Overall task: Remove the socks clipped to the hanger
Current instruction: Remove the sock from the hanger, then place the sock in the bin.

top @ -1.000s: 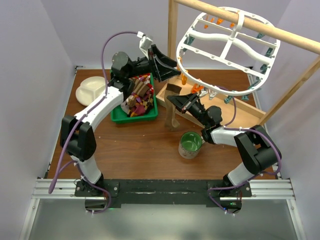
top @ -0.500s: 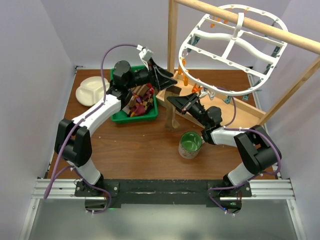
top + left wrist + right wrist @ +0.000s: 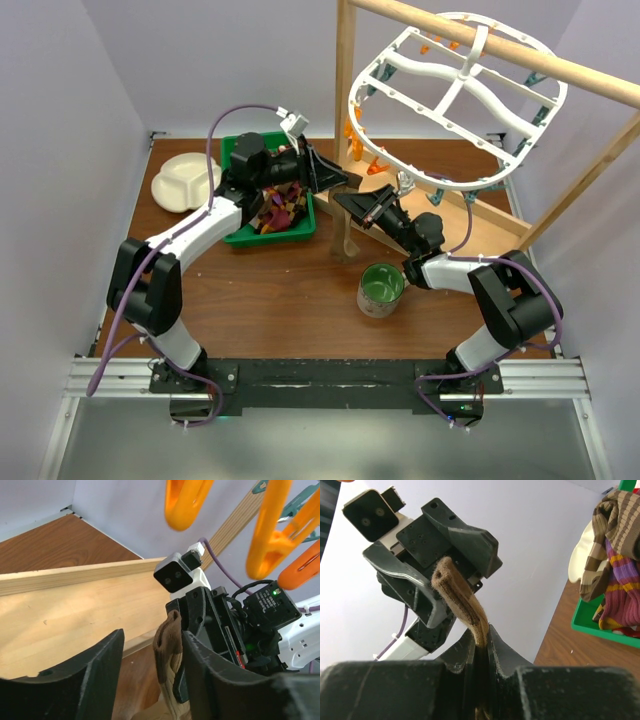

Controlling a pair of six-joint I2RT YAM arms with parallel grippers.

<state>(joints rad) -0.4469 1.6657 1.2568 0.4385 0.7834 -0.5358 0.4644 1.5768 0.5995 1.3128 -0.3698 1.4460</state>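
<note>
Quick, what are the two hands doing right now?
Left hand: open, holding nothing.
Right hand: closed on the brown sock.

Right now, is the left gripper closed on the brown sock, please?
No, the left gripper is open, the brown sock standing in the gap between its fingers.

The top camera looks steeply down from above and behind the arm bases, taking in the whole table (image 3: 270,300), with the hanger (image 3: 455,100) nearest the lens. The left wrist camera looks out close between its own fingers (image 3: 85,675), meeting the right gripper (image 3: 174,630) head-on. The right wrist camera faces back the opposite way at the left gripper (image 3: 445,570). All three views share the brown sock (image 3: 167,650) between them.
</note>
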